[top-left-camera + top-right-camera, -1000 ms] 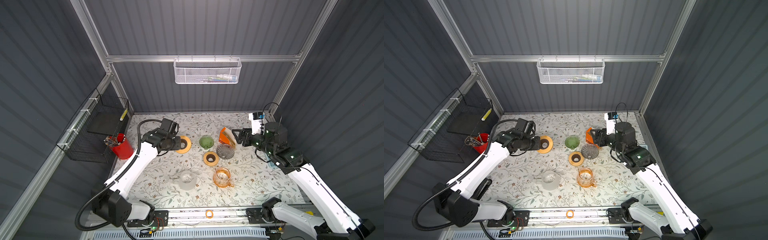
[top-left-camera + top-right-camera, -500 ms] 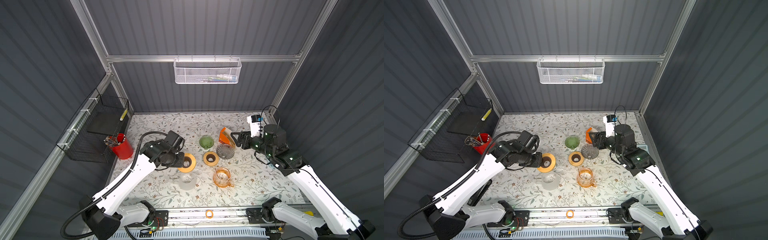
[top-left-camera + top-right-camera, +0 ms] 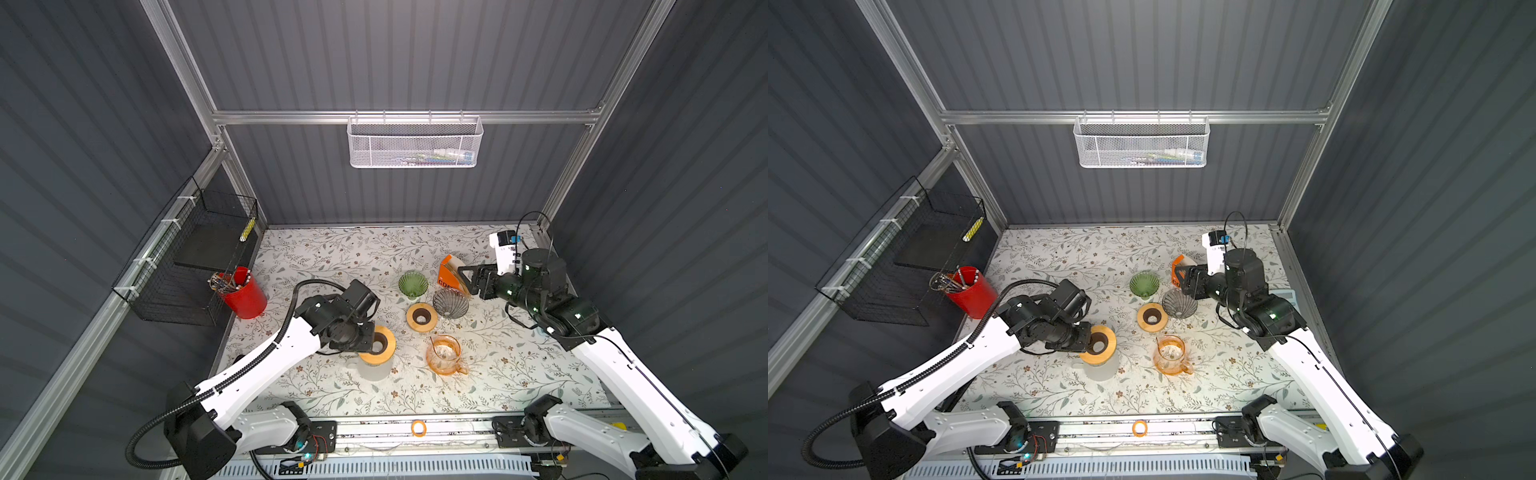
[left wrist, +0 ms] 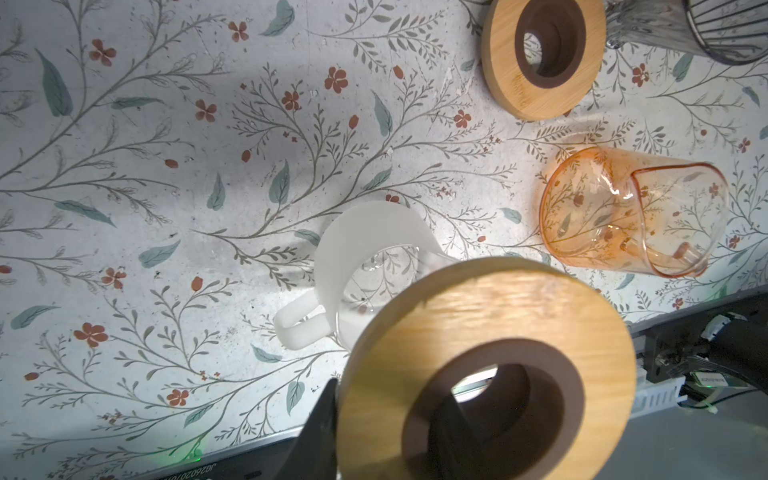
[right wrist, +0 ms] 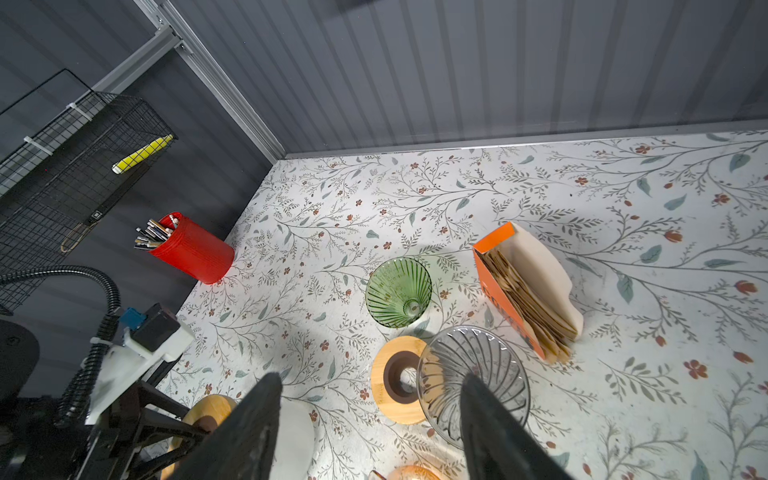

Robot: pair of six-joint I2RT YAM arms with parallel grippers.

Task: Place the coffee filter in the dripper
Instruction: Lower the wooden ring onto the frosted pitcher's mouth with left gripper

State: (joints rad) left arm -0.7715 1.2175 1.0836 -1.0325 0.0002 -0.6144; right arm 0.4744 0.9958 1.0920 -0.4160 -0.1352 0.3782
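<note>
On the left side of both top views, the left pincer (image 3: 362,337) is clamped on a round bamboo ring with a dark brown collar (image 3: 379,340), gripping across its rim through the centre hole. Directly under this pincer stands a frosted white mug (image 4: 365,232). I cannot tell whether the ring is centred over the mouth. If it is let go off-centre, it may land tilted, slide off or tip the mug.

To the right of this pincer are a second bamboo ring (image 3: 421,318) lying flat, a green ribbed glass dripper (image 3: 413,284) and an orange glass jug (image 3: 444,355).

Further right, the right pincer (image 3: 468,279) is empty, jaws apart. Just below it sits a grey ribbed glass dripper (image 5: 490,357). Ahead of it an orange cardboard box (image 3: 447,277) holds the brown paper coffee filters (image 5: 523,307), packed on edge. No filter is in a dripper yet. The filters are thin and pressed together, so this pincer may pull out several or crush one. The light box may slide or fall, and the near glass dripper could be knocked.

The floral-printed tabletop (image 3: 332,257) looks smooth, and its pattern hides clear glass edges. Dark ribbed walls enclose it. A black wire basket (image 3: 187,266) and a red cup of pens (image 3: 243,293) are far left of the left pincer, and a white mesh basket (image 3: 415,143) hangs high behind.
</note>
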